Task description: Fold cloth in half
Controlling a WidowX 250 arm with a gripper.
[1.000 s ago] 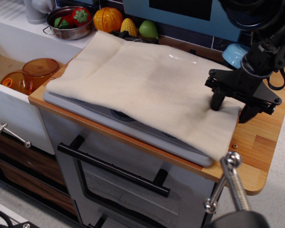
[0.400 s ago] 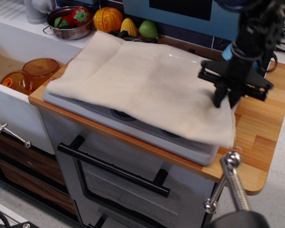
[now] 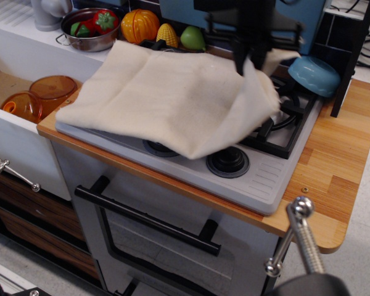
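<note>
So the cloth (image 3: 172, 102) is the big thing here: it covers most of the stovetop (image 3: 259, 179), with its right edge picked up off the burners and hanging in the air, while the left and back parts lie flat. The gripper (image 3: 250, 61) comes down from the top of the shot and looks pinched shut on that raised right edge, though it's dark and a bit blurry so I can't see the fingertips cleanly. I'd say the fold is maybe a third done: the edge is lifted and sits over the right-hand part of the stove, but it has to travel all the way to the left edge and get laid down and lined up. Around it: a blue bowl (image 3: 314, 74) sits just right of the lifted edge on the grate, close enough to snag. Behind the cloth are a metal bowl (image 3: 89, 31) of toy veg, an orange pumpkin (image 3: 140, 24), a corn (image 3: 166, 35) and a green pear thing (image 3: 193, 38). Orange plastic lids (image 3: 40, 95) sit off left, well clear.
</note>
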